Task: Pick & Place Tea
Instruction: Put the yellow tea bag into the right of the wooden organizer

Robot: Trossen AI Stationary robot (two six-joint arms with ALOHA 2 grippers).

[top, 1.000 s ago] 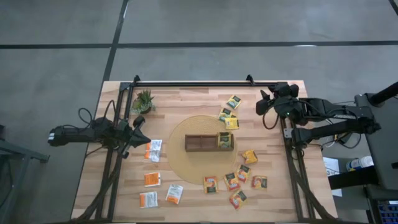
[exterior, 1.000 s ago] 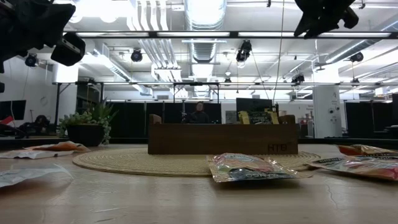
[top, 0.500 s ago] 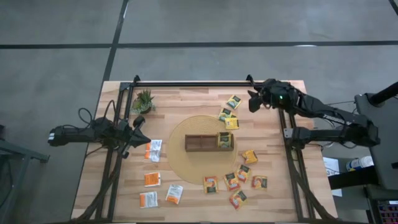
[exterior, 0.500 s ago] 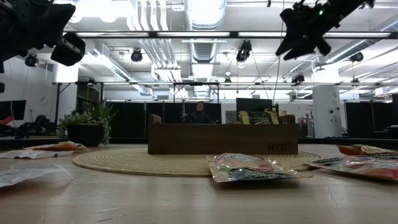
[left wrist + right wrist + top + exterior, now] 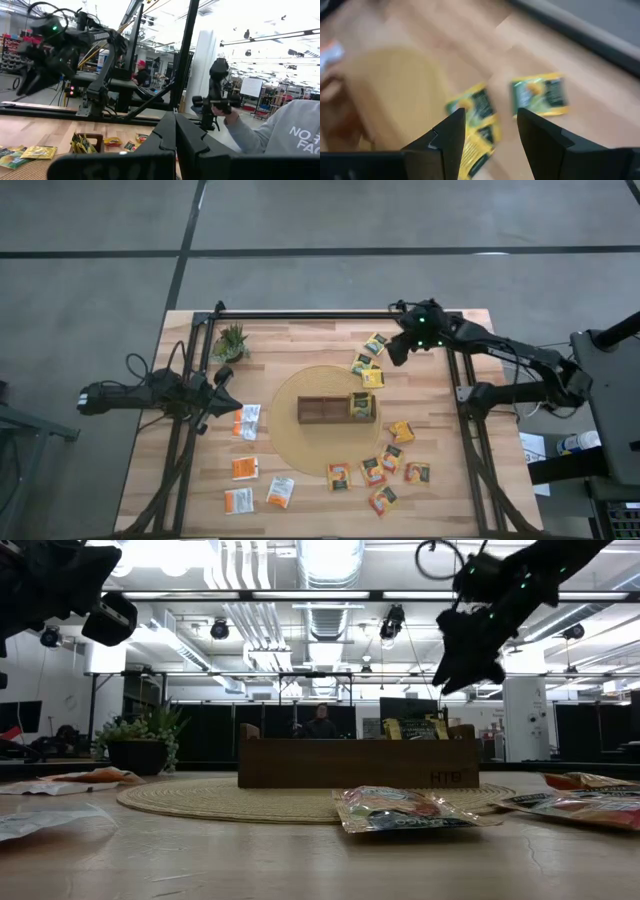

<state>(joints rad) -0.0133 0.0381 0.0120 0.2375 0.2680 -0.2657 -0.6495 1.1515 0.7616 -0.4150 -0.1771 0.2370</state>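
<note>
The right gripper (image 5: 393,350) has swung in from the table's edge — fingers apart, empty — over the yellow-green square tea sachets (image 5: 375,343) (likely the next pick), while the left gripper (image 5: 226,388) waits closed.

Overhead, one camera looks straight down on the whole table (image 5: 330,330), while the low one sits at tabletop height, gazing level across the round mat (image 5: 300,802) and wooden tray (image 5: 357,762) into the room. Both share that tray (image 5: 335,409); each wrist camera peers forward past its own fingers, the right one close above yellow-green sachets (image 5: 540,95).
</note>
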